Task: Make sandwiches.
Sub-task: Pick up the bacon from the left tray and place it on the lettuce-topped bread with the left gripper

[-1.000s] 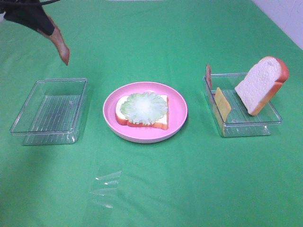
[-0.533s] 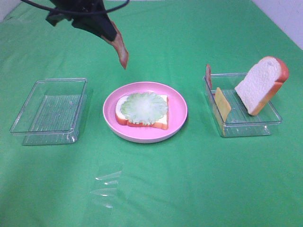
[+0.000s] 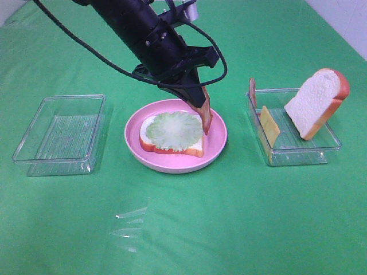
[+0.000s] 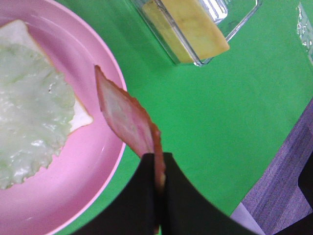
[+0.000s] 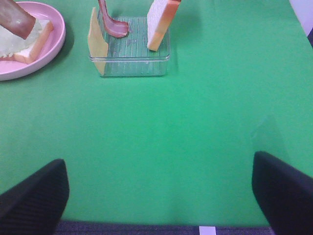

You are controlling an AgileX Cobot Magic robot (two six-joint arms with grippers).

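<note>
With the lettuce-topped sandwich (image 3: 172, 132) on the plate (image 3: 172, 167) just below-left of it, the left gripper (image 3: 196, 102) pinches a bacon strip (image 3: 205, 119), mid bacon-laying, which likely calls for lowering it leftward and letting go; the right gripper (image 5: 159, 193) gapes empty.

Black left arm (image 3: 150, 40), looped by thin black cables (image 3: 225, 66), silver fitting (image 3: 190, 10) mounted on it, left fingers (image 4: 181, 200) finished in smooth black, right fingers (image 5: 34, 196) black, finely ribbed
</note>
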